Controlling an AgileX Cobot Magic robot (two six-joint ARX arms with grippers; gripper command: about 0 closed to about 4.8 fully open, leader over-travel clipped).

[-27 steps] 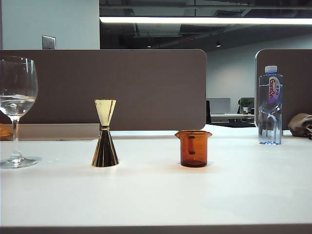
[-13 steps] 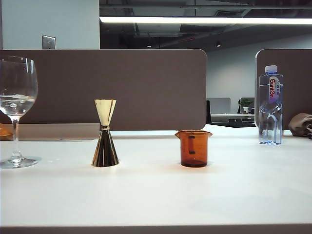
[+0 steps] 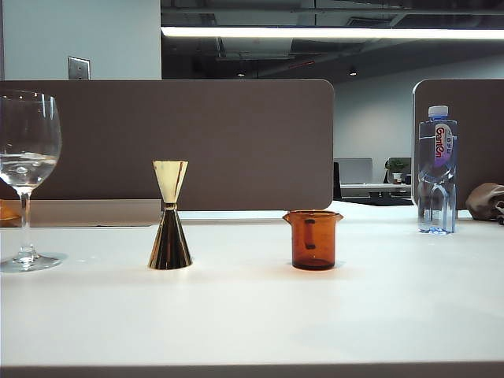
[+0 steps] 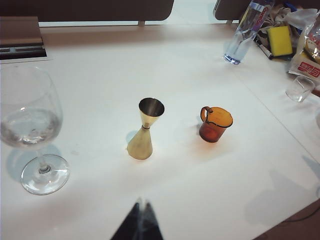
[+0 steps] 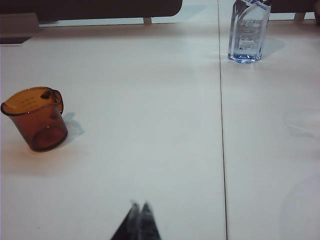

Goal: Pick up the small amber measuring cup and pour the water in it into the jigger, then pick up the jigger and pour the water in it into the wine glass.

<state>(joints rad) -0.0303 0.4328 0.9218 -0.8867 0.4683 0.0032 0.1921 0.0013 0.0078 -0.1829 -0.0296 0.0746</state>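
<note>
The small amber measuring cup (image 3: 313,239) stands upright on the white table (image 3: 252,315), right of centre, also visible as the cup (image 4: 215,124) and the cup (image 5: 36,118). The gold jigger (image 3: 170,215) stands left of it, seen from above as the jigger (image 4: 145,129). At the far left is the wine glass (image 3: 27,177), with clear water low in its bowl (image 4: 30,125). My left gripper (image 4: 142,202) is shut and empty, well short of the jigger. My right gripper (image 5: 139,205) is shut and empty, away from the cup. Neither gripper shows in the exterior view.
A plastic water bottle (image 3: 437,170) stands at the back right, also seen as the bottle (image 5: 248,30). A yellow sponge (image 4: 280,40), packets and a small clear glass (image 4: 300,88) lie beyond it. Brown dividers (image 3: 173,142) line the table's far edge.
</note>
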